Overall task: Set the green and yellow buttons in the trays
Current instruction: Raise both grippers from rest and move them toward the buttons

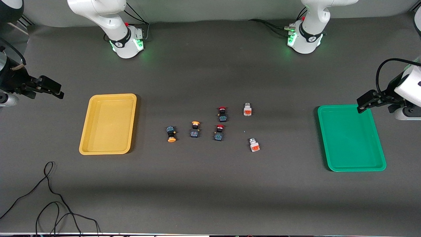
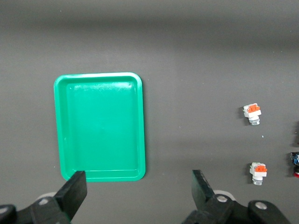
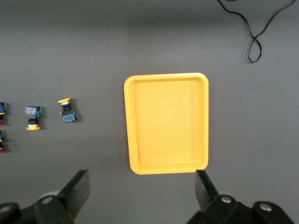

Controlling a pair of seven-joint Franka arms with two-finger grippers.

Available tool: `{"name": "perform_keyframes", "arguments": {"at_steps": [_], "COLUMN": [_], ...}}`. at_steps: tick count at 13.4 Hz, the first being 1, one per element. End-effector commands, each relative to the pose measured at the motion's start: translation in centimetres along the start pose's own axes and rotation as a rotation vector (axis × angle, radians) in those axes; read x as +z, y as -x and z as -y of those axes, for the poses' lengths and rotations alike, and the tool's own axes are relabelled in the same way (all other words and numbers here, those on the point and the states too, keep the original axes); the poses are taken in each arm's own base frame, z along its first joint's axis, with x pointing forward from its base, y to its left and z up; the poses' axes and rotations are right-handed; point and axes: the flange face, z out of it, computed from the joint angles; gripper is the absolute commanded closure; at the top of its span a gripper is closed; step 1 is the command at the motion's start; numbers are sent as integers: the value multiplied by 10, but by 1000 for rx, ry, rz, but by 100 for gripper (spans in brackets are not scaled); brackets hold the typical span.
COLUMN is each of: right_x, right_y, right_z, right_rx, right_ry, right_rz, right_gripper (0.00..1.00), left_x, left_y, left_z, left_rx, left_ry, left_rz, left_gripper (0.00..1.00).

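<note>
Two orange-yellow capped buttons (image 1: 171, 134) (image 1: 195, 129) lie mid-table, toward the yellow tray (image 1: 108, 123); the right wrist view shows them too (image 3: 32, 116) (image 3: 67, 110). Two white-silver buttons with orange blocks (image 1: 247, 109) (image 1: 254, 145) lie toward the green tray (image 1: 351, 138), and the left wrist view shows both (image 2: 252, 113) (image 2: 258, 171). Both trays hold nothing. My left gripper (image 1: 363, 104) (image 2: 138, 186) hangs open over the green tray's (image 2: 100, 126) edge. At the right arm's end of the table my right gripper (image 1: 54, 89) (image 3: 141, 186) hovers open beside the yellow tray (image 3: 167, 122).
Two red-capped black-blue switches (image 1: 222, 114) (image 1: 219, 132) sit between the yellow-capped and white-silver buttons. A loose black cable (image 1: 49, 194) curls on the table near the front camera at the right arm's end. Both robot bases (image 1: 126, 42) (image 1: 304, 39) stand at the table's back.
</note>
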Motion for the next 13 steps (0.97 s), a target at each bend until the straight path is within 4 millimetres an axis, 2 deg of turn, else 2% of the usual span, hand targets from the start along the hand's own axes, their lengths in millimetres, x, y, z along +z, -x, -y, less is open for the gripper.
{"name": "perform_keyframes", "arguments": {"at_steps": [1, 5, 8, 11, 13], "right_x": [-6, -8, -8, -13, -9], "right_y": [-2, -7, -7, -7, -8], "right_z": [2, 1, 0, 0, 2], "right_rx": [27, 26, 18, 21, 20], "right_ry": [10, 10, 8, 8, 7], "right_rz": [-13, -18, -18, -28, -21], "right_gripper": [0, 0, 0, 0, 0], "left_x": [-5, -6, -4, -6, 0], "left_y": [7, 9, 14, 25, 34], "left_z": [2, 0, -10, -52, -84], "left_rx": [9, 11, 17, 47, 23], "left_ry": [1, 1, 9, 33, 70], "left_rz": [2, 8, 29, 55, 89], "left_gripper": [0, 0, 0, 0, 0]}}
